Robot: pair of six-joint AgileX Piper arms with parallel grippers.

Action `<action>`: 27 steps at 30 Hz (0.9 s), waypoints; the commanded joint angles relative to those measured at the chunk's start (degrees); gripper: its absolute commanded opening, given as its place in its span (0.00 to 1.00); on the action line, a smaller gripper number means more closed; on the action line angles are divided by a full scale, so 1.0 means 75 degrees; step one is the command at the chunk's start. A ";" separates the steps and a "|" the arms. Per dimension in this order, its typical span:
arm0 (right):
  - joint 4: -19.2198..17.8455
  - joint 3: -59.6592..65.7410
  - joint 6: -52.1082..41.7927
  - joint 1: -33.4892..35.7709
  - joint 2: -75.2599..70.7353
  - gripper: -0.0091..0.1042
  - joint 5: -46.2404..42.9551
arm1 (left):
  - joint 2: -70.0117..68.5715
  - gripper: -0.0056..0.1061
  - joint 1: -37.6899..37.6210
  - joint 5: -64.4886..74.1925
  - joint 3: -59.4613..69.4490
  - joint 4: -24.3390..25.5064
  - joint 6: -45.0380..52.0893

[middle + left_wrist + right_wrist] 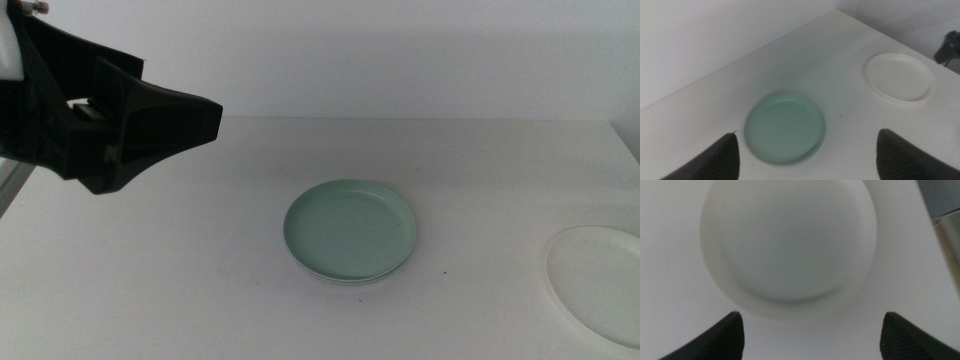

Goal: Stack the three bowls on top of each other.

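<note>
While the mint bowl (350,229) sits mid-tabletop, seemingly atop another one, the right tool (812,330), wide open and empty above the white bowl (788,245) at right, could clip its low rim.

The green bowl (350,228) looks like smooth plastic with a soft sheen. The white bowl (788,242) is smooth and matt. The table (200,270) is smooth matt white. The left tool (150,125) looks matt black plastic.

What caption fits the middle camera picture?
Left gripper hangs open above the table, the mint green bowl at centre, the white bowl at the right edge.
</note>
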 commanded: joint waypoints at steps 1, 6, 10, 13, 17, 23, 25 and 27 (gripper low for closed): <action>0.0518 -0.0281 -0.0634 -0.0654 0.0750 0.83 -0.0387 | -0.0047 0.89 0.0004 -0.0066 0.0011 -0.0006 0.0017; 0.0721 -0.0665 -0.1136 -0.1814 0.1983 0.79 -0.0744 | -0.0047 0.89 0.0004 -0.0066 0.0011 0.0023 0.0018; 0.0938 -0.0717 -0.1247 -0.2483 0.2796 0.75 -0.1134 | -0.0047 0.89 0.0004 -0.0098 0.0011 0.0059 -0.0014; 0.1080 -0.0717 -0.1360 -0.2645 0.3420 0.70 -0.1305 | -0.0047 0.89 0.0004 -0.0098 0.0011 0.0077 -0.0014; 0.1137 -0.0717 -0.1383 -0.2645 0.4042 0.65 -0.1546 | -0.0047 0.89 0.0004 -0.0208 0.0011 0.0077 0.0000; 0.1244 -0.0717 -0.1433 -0.2645 0.4577 0.48 -0.2147 | -0.0047 0.89 0.0004 -0.0573 0.0011 0.0077 0.0000; 0.1347 -0.0717 -0.1433 -0.2645 0.4639 0.35 -0.2395 | -0.0047 0.89 0.0004 -0.0654 0.0011 0.0077 0.0000; 0.1343 -0.0717 -0.1448 -0.2645 0.4635 0.17 -0.2547 | -0.0047 0.89 0.0004 -0.0671 0.0011 0.0077 0.0000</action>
